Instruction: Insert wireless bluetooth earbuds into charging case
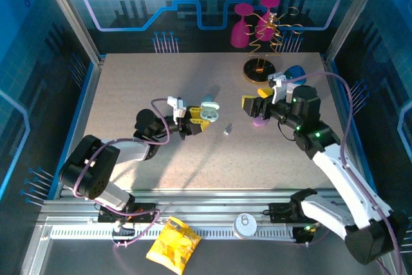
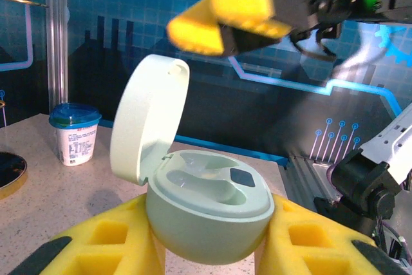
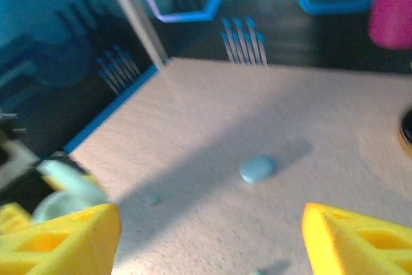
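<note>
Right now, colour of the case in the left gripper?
Pale mint green case, lid open; left wrist view shows it best.

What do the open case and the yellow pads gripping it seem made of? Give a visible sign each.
Case: likely moulded plastic, pale green, matte; smooth curves with a soft sheen. Pads: probably foam or soft rubber, dull yellow; no glare, cut-out hollows.

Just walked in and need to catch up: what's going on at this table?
The left hand is shut on an open pale green charging case, its lid tipped back. The right hand hovers close by, open and holding nothing. A small earbud lies on the table between the two hands, not yet in the case.
</note>
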Controlling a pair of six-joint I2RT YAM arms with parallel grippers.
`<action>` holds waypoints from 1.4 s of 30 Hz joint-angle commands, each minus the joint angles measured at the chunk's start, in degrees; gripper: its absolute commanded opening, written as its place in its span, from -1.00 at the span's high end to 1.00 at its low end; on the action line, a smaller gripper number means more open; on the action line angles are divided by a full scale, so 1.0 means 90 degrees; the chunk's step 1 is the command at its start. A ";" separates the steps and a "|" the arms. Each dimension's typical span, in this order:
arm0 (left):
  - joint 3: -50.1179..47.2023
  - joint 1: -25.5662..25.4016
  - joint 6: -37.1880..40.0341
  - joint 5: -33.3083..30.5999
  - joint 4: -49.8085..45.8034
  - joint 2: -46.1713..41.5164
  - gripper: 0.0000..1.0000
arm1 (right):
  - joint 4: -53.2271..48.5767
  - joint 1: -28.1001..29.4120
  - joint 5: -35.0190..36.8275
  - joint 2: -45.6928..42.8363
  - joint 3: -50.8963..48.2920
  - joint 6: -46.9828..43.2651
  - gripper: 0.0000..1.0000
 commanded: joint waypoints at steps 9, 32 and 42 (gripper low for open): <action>-0.0268 0.0180 0.0060 -0.0100 0.0304 -0.0422 0.35 | -0.1808 0.0561 0.1295 0.2630 0.0709 0.0804 -0.37; -0.0542 0.0295 0.0048 -0.0063 0.0303 -0.0785 0.35 | -0.2893 0.1608 0.1980 0.5700 0.2661 0.0986 0.26; -0.0543 0.0300 0.0056 -0.0063 0.0303 -0.0750 0.35 | -0.3003 0.1746 0.1957 0.6230 0.2969 0.0996 0.37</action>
